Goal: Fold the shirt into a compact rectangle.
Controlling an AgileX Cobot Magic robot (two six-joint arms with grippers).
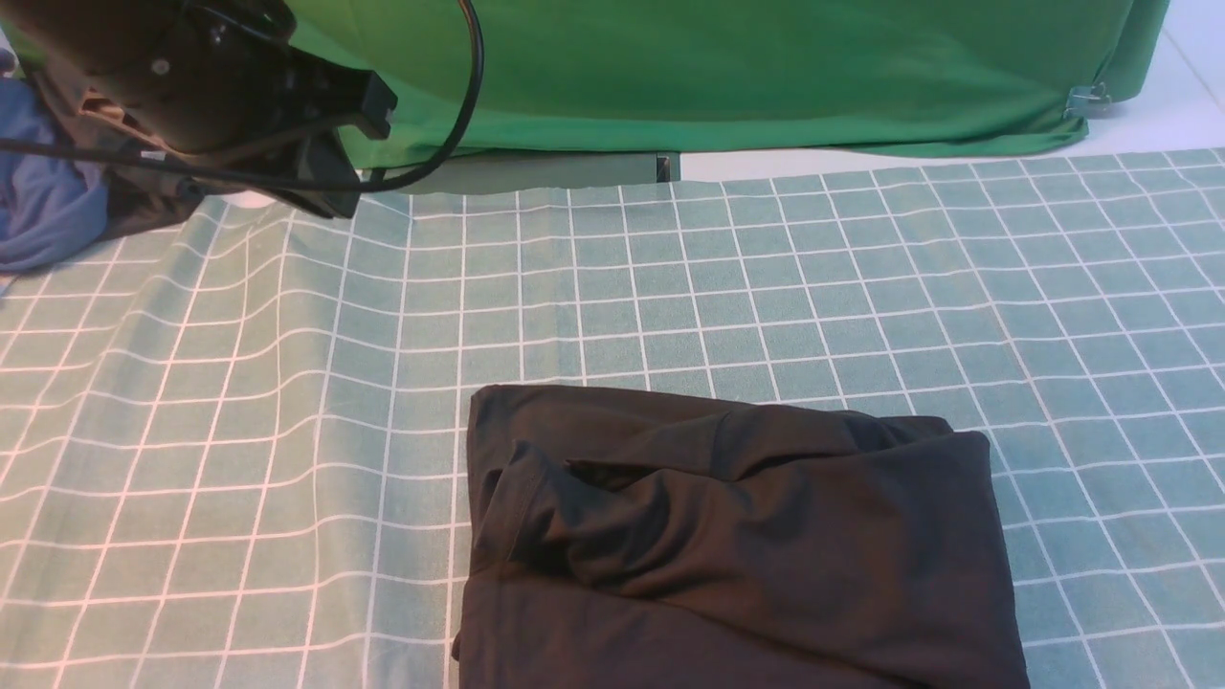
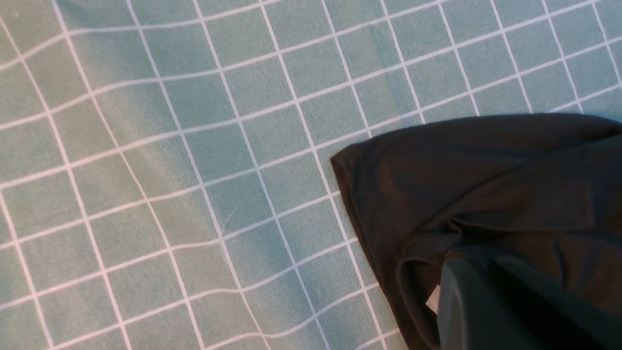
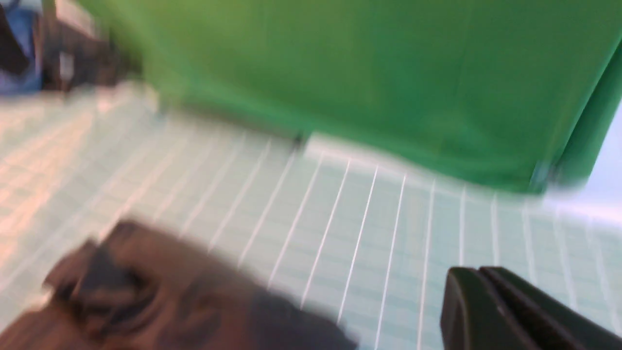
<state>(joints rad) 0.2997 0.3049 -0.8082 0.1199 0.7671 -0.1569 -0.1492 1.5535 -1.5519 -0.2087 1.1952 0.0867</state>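
The black shirt (image 1: 737,536) lies folded into a rough rectangle on the checked cloth at the near middle, with wrinkles and a sleeve hem on top. The left wrist view looks down on one corner of the shirt (image 2: 486,184). There my left gripper (image 2: 478,272) hovers above it, shut, with nothing between its fingers. In the front view the left gripper (image 1: 330,196) is raised at the far left, well away from the shirt. The right wrist view is blurred. My right gripper (image 3: 478,272) is shut and empty over bare cloth beside the shirt (image 3: 160,291). It is outside the front view.
A green and white checked tablecloth (image 1: 670,287) covers the table, rippled on the left. A green backdrop (image 1: 718,77) hangs along the far edge. A blue garment (image 1: 38,201) and a dark one (image 1: 144,211) lie at the far left corner.
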